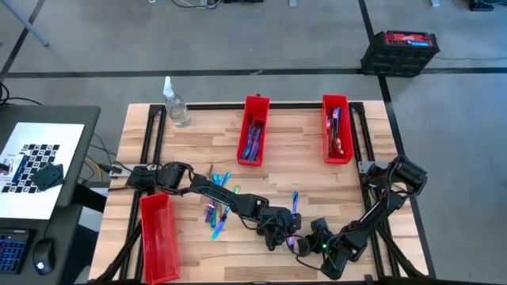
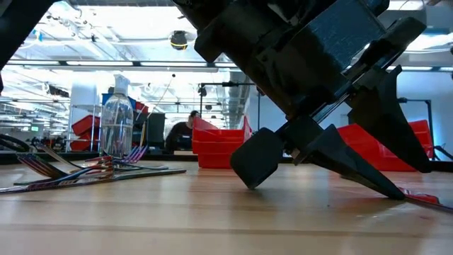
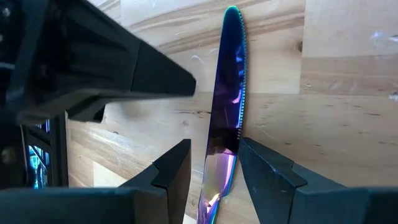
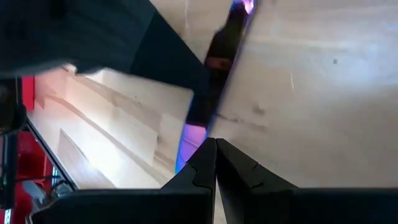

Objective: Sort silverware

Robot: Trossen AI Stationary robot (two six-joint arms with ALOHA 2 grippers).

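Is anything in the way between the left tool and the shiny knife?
No. The left tool already has its open fingers either side of the knife handle, nothing between. The right tool, shut, sits close by at the blade end.

3 red bins (image 1: 253, 131), loose silverware (image 1: 218, 214), both end effectors meeting near knife (image 1: 295, 202)

Your loose silverware (image 1: 218, 212) lay left of the knife (image 1: 295, 203); two bins (image 1: 253, 130) stood behind, one bin (image 1: 158, 236) at the tabletop's (image 1: 297, 170) left.

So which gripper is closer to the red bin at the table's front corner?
The left. The left gripper sits mid-table by a knife, right of the red bin; the right gripper lies just beyond it, farther away.
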